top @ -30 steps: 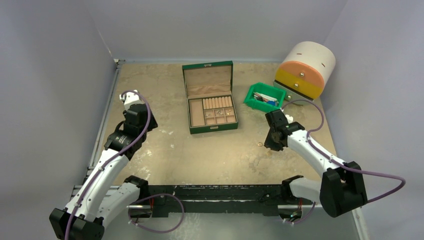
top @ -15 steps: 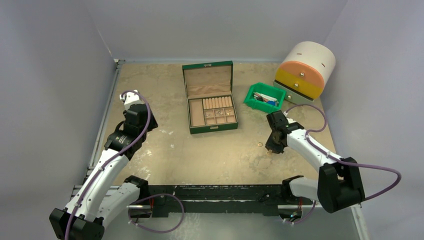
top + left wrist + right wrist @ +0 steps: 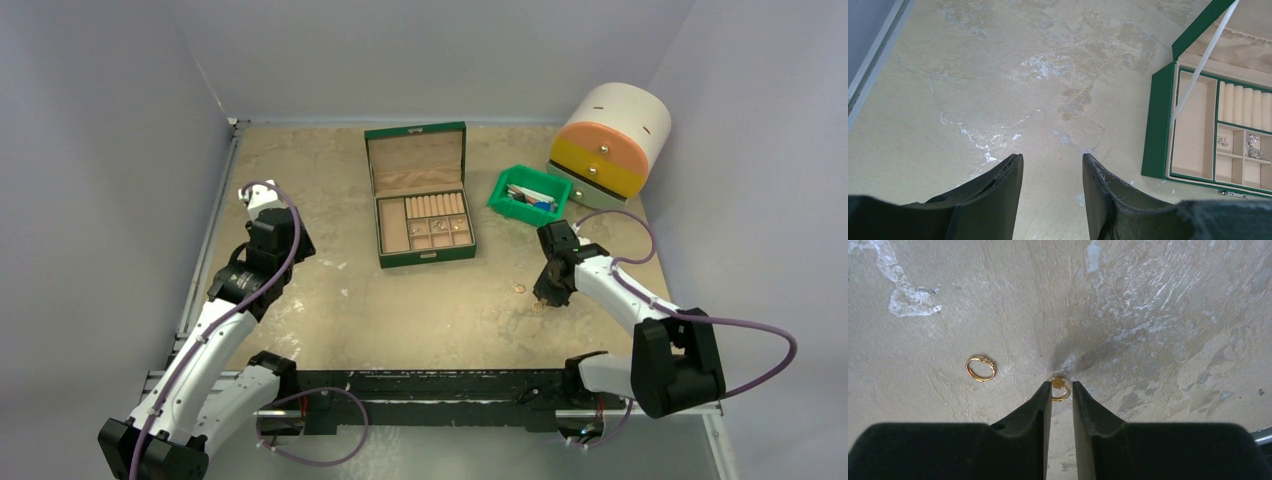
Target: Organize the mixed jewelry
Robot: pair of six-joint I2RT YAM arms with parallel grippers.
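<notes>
Right claw [image 3: 1062, 385] is set down on the tabletop [image 3: 1158, 305], jaws narrowly parted about a small gold ring [image 3: 1058, 383]; whether it is pinched cannot be told. A second gold ring [image 3: 980, 368] is seen nearby. Nothing is held by the half-open left claw [image 3: 1052, 167].

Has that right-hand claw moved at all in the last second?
Yes, slightly. The right gripper, closed around a gold ring, has edged to the right in the top view, away from the loose ring beside it.
</notes>
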